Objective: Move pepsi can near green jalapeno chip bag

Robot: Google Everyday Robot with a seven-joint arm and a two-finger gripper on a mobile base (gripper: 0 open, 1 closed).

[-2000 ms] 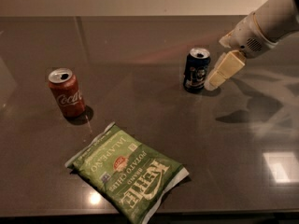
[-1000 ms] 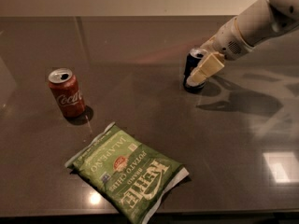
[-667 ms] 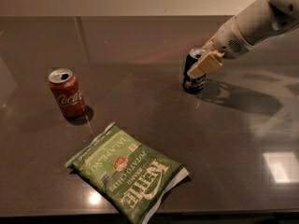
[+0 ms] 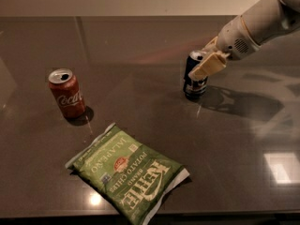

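Note:
The pepsi can (image 4: pixel 193 81) stands upright on the dark table, right of centre. It is navy with a silver top. My gripper (image 4: pixel 202 62) comes in from the upper right on a white arm and sits at the can's upper right side, partly covering it. The green jalapeno chip bag (image 4: pixel 129 172) lies flat near the front of the table, well to the left of and in front of the can.
A red Coca-Cola can (image 4: pixel 68 94) stands upright at the left, behind the bag. The dark glossy table (image 4: pixel 140 46) stretches across the whole view, and its front edge runs just below the bag.
My gripper has moved left from beside the pepsi can onto its upper right side and has stayed there. The can has moved slightly toward the front; the bag and the red can have not moved.

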